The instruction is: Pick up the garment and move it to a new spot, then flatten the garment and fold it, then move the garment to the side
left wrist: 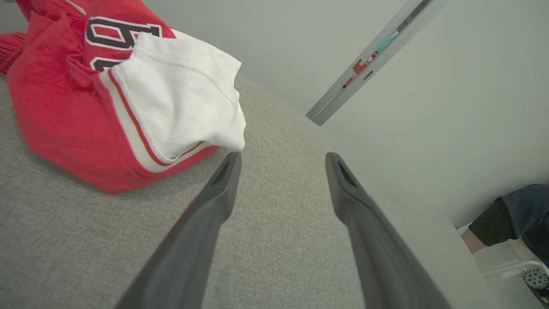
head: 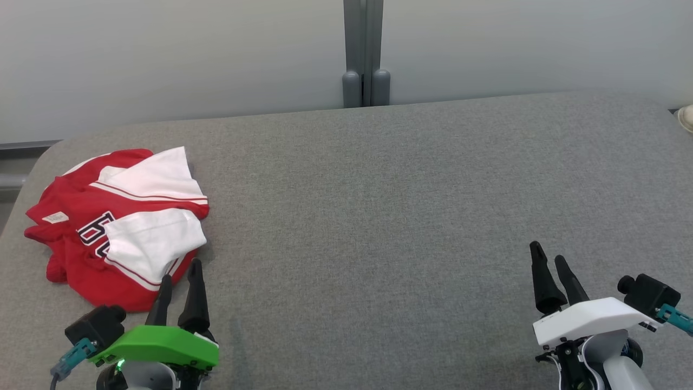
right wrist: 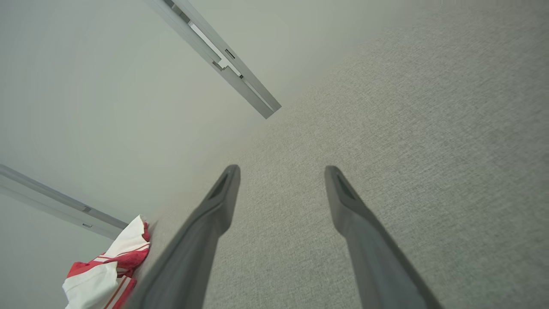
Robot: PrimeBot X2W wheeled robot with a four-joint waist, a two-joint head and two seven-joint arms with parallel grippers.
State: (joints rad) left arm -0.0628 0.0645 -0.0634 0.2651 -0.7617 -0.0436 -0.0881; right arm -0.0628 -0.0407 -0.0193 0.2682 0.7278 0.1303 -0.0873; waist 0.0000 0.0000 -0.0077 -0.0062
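The garment (head: 116, 225) is a red and white jersey with black lettering, lying crumpled at the far left of the grey table (head: 379, 206). My left gripper (head: 181, 268) stands open at the heap's near right edge, its fingertips just short of the white sleeve. In the left wrist view the garment (left wrist: 120, 94) lies up and left of the open left gripper (left wrist: 281, 159), nothing between the fingers. My right gripper (head: 548, 252) is open over bare table at the lower right, far from the cloth. The right wrist view shows the open right gripper (right wrist: 281, 171) and the garment (right wrist: 107, 270) at lower left.
A pale wall with a grey vertical post (head: 365, 54) runs behind the table's far edge. A person's arm in a dark sleeve (left wrist: 506, 219) shows past the table edge in the left wrist view. A pale round object (head: 686, 116) sits at the table's far right corner.
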